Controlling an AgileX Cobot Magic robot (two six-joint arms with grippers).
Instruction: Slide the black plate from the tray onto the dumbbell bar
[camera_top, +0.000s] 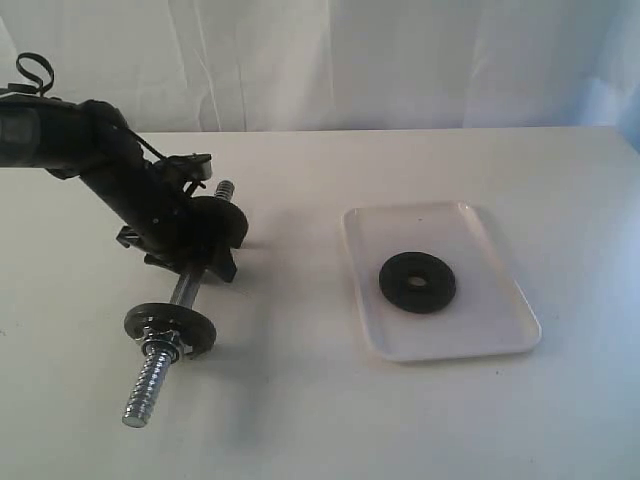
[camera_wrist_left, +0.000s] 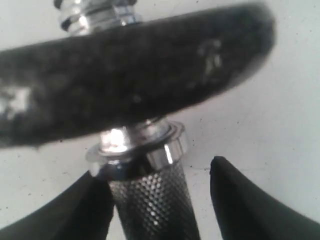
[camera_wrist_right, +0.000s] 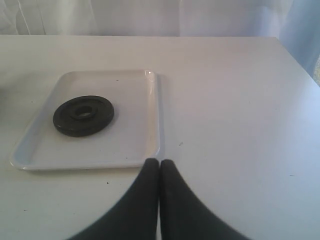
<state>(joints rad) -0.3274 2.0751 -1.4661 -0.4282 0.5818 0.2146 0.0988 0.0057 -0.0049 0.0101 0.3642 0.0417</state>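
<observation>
The black plate (camera_top: 417, 281) (camera_wrist_right: 83, 115) lies flat in the white tray (camera_top: 500, 330) (camera_wrist_right: 135, 145) at the right. On the table at the left lies the dumbbell bar (camera_top: 185, 290), with a black disc (camera_top: 170, 325) and a nut near its threaded near end. My left gripper (camera_top: 195, 255) (camera_wrist_left: 155, 170) straddles the bar's knurled middle (camera_wrist_left: 150, 205). It is open: one finger (camera_wrist_left: 85, 205) is against the bar, and a gap shows before the other. The disc (camera_wrist_left: 125, 75) crosses the upper half of that view. My right gripper (camera_wrist_right: 159, 162) is shut and empty, hovering near the tray's corner; the exterior view does not show it.
The bar's far threaded end (camera_top: 225, 188) pokes out behind the left arm. A white curtain backs the table (camera_top: 330, 420). The table's right edge (camera_wrist_right: 300, 65) runs well away from the tray.
</observation>
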